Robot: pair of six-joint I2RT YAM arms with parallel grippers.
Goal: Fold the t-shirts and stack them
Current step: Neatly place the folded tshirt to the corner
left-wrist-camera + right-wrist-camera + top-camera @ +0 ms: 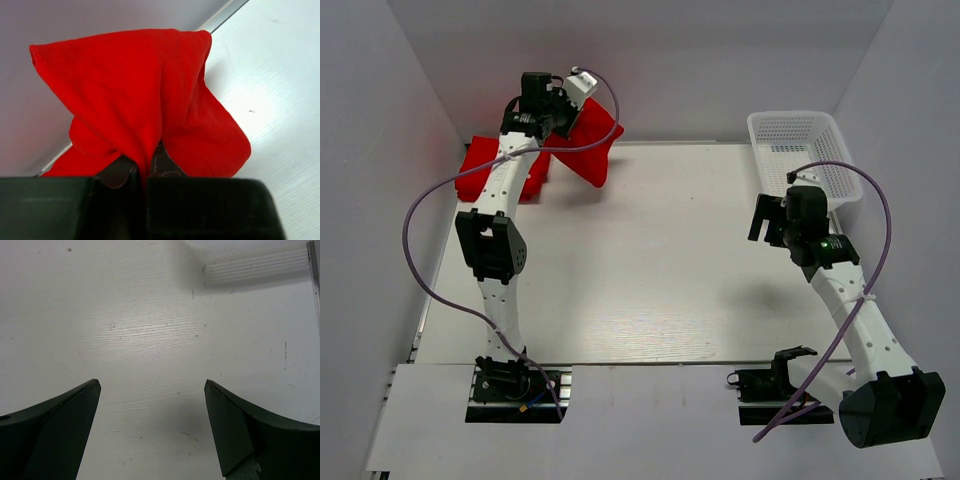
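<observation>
the left claw is pinched nearly closed on a bunched fold of the red t-shirt, held above the far left corner of the bench. the right claw gapes wide, empty. with so small a pinch the cloth could slip and drop crumpled onto the red heap.

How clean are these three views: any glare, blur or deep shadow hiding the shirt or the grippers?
Top external: even and sharp, only a soft shadow on the table. Left wrist: the red t-shirt is crisp, the left gripper pinching it underexposed, glare on the table at right. Right wrist: a bright glare patch mid-frame, the open right gripper dark and featureless.
</observation>
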